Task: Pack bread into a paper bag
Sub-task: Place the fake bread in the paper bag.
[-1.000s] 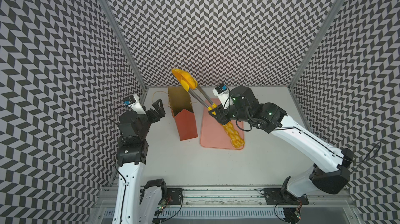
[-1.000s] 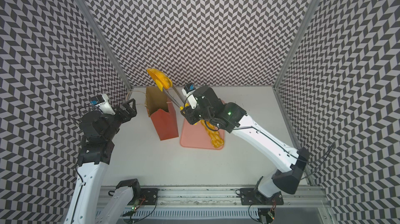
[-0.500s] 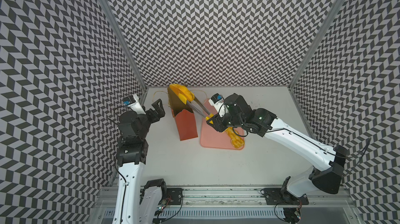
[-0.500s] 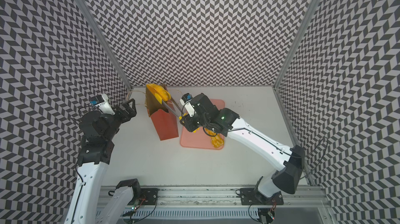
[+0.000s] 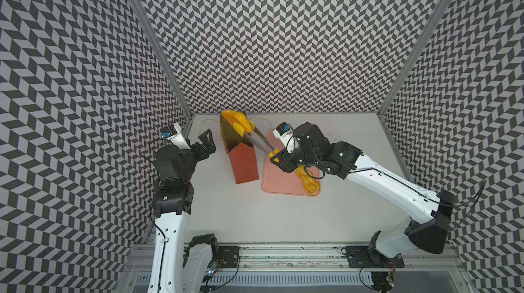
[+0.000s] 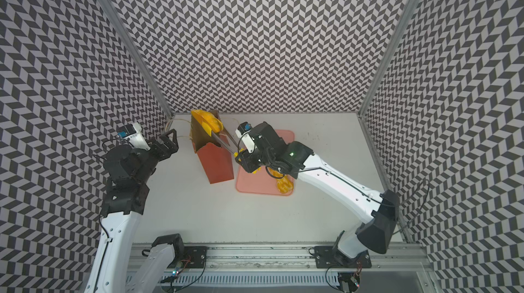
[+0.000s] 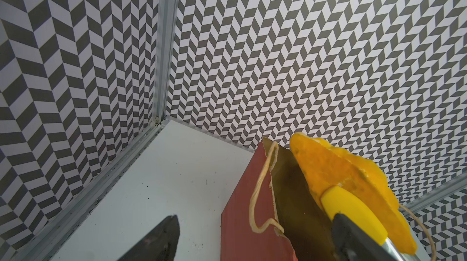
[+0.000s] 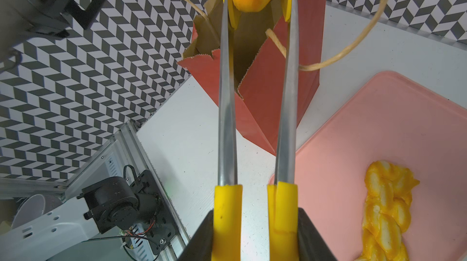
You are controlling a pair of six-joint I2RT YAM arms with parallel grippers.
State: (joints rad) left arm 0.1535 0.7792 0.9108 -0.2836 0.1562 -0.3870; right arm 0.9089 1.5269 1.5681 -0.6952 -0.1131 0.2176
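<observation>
Right jaws are clamped on the yellow handles of the tongs (image 8: 227, 120), and the tong tips pinch the pastry (image 7: 341, 171) right at the mouth of the bag (image 5: 245, 167). It sits toward the far rim, not down inside yet. Left jaws hang spread wide just left of the bag, touching nothing.

We'd say the trick is to dip the tips lower before easing off, so the pastry drops past the rim instead of perching on it. Watch the twine handle (image 8: 353, 42) looping close to one tong arm. We'd back out along the same line to avoid a snag that tips the bag. Open slowly, since the glaze may stick. The loaf (image 8: 384, 206) waits on the tray (image 8: 379, 120), right of the bag.
</observation>
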